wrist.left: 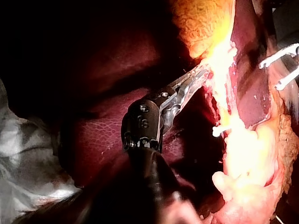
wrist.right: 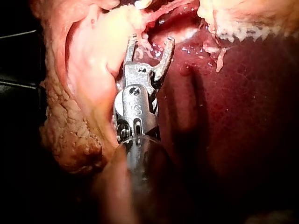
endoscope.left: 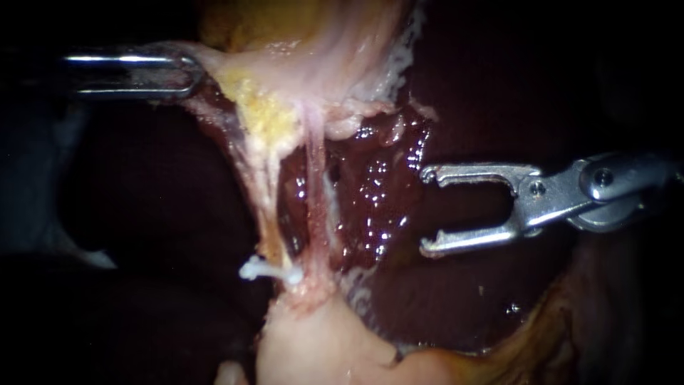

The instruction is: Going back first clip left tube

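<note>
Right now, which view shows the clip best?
Endoscope view: the white clip lies unobstructed across the tube. Left wrist view shows it smaller, against bright tissue; right wrist view misses it.

- You are working with two instruments: the left instrument (endoscope.left: 191,71) and the right instrument (endoscope.left: 427,212).
- You are seeing four jaws in all, two on each instrument; one pair is standing apart, and one pair is gripping the gallbladder (endoscope.left: 306,43).
- You are looking at two tubes: the left tube (endoscope.left: 265,207) and the right tube (endoscope.left: 313,167).
- You are seeing one white clip (endoscope.left: 267,271).
- You are viewing one liver (endoscope.left: 385,178) and one gallbladder.
</note>
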Controlling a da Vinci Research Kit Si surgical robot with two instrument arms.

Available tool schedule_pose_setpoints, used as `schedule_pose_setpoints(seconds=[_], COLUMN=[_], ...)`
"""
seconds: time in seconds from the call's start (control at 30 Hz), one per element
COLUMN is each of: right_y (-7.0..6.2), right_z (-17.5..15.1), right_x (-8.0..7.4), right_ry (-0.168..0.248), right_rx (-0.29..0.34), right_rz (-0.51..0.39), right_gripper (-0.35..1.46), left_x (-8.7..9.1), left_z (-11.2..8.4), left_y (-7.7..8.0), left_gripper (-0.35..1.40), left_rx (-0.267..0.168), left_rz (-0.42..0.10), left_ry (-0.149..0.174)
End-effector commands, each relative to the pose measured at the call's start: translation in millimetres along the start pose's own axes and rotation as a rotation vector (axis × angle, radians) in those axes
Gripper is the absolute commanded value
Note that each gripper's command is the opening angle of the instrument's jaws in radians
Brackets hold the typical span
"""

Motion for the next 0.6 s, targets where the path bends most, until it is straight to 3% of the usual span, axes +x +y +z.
schedule_pose_setpoints(seconds=[0.03,0.27,0.6], right_y=[0.0,0.0,0.0], right_z=[0.0,0.0,-0.1], right_x=[0.0,0.0,0.2], right_ry=[0.0,0.0,0.002], right_rx=[0.0,0.0,0.007], right_rz=[0.0,0.0,0.001], right_gripper=[0.5,0.5,0.5], left_x=[-0.4,-2.4,-2.5], left_z=[0.6,2.7,2.7], left_y=[-0.1,-0.7,-0.9], left_gripper=[-0.35,-0.35,-0.35], left_rx=[-0.003,-0.008,-0.013], left_rz=[0.005,0.019,0.021], left_ry=[0.001,-0.011,-0.013])
